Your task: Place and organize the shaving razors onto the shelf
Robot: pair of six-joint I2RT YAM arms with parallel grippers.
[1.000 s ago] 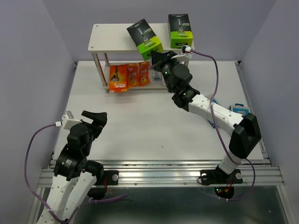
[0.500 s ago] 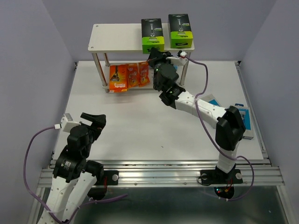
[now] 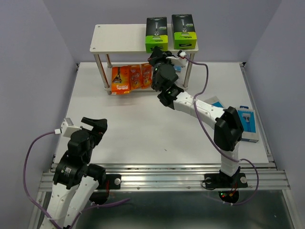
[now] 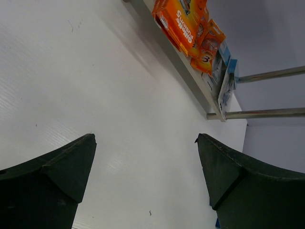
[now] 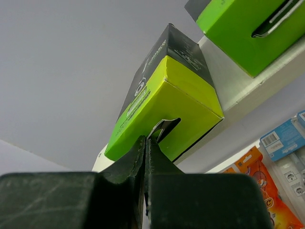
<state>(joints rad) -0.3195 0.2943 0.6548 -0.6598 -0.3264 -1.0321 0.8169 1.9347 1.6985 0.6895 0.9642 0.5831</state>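
A black-and-lime razor box stands on the shelf's top board, beside a second one. My right gripper is just below the board's front edge. In the right wrist view its jaws are pressed together on the thin tab on the first box's lime front. Orange flat packs lean on the lower board, and light-blue cards sit beside them in the left wrist view. My left gripper is open and empty over the near-left table.
Light-blue blister cards and a blue box lie on the table at the right, beside my right arm. Silver posts hold the shelf boards. Purple walls close in the table on three sides.
My right gripper carried the tilted black-and-lime box to the right, and stood it upright on the top board beside the other box. The left arm has barely moved.
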